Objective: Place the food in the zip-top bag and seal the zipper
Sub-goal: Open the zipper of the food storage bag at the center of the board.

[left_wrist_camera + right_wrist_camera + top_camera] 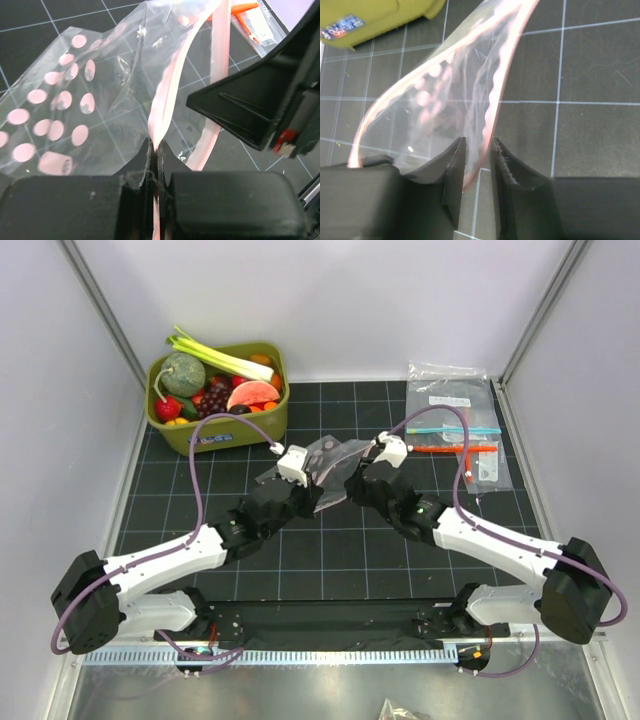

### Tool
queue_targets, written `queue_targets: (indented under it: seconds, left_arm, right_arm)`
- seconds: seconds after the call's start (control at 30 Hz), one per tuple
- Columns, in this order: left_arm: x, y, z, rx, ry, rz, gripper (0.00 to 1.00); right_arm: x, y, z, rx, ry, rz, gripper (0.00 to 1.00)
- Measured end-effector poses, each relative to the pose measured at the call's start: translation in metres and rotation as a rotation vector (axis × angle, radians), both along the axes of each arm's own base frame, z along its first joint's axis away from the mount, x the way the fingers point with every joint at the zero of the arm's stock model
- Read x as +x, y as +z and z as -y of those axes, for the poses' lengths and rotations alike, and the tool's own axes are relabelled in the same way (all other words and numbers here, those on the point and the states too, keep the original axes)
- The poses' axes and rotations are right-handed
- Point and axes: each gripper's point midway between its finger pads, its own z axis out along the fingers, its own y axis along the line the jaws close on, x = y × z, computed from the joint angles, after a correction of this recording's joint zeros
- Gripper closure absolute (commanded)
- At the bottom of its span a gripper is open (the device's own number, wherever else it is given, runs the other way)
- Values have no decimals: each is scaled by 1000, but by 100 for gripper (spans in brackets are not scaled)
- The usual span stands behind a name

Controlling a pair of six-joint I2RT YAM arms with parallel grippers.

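The left tool is clamped tight on the zipper, with the pink strip pinched flat between its jaws. The right tool faces it from the other side. Its jaws stand a little apart with a lip of the same strip running through the gap, and it looks to me unpinched. Between them hangs the zip-top bag, crumpled and lifted off the middle of the surface. Its mouth gapes partly open and there is nothing inside that I can see. The food sits heaped in the olive bin at the far left, well apart from the bag. A few flat spare bags lie off to the far right.

I take the step in hand to be passing the bag from the left tool to the right. The right tool should close squarely on the one lip it straddles, near the strip, and not catch the far lip with it. Then the left should let go gently while the right holds the bag, because this film is thin and will slip or tear under a jerk. It would also help to turn the opening toward the bin, since one tool must let go to fetch the food.
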Motion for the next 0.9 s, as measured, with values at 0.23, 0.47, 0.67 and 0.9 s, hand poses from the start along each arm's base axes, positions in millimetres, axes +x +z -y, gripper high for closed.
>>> queue_targets:
  seconds: [0.23, 0.47, 0.67, 0.9]
  left_arm:
    - [1, -2, -1, 6, 8, -3, 67]
    - [1, -9, 1, 11, 8, -24, 25]
    - [0, -2, 0, -4, 9, -14, 23]
    - [-1, 3, -2, -15, 10, -6, 21]
  right_arm:
    - [-1, -9, -5, -5, 15, -27, 99]
    - [15, 26, 30, -212, -84, 52, 99]
    - [12, 90, 90, -427, -270, 232, 99]
    - [0, 117, 57, -741, -318, 335, 99]
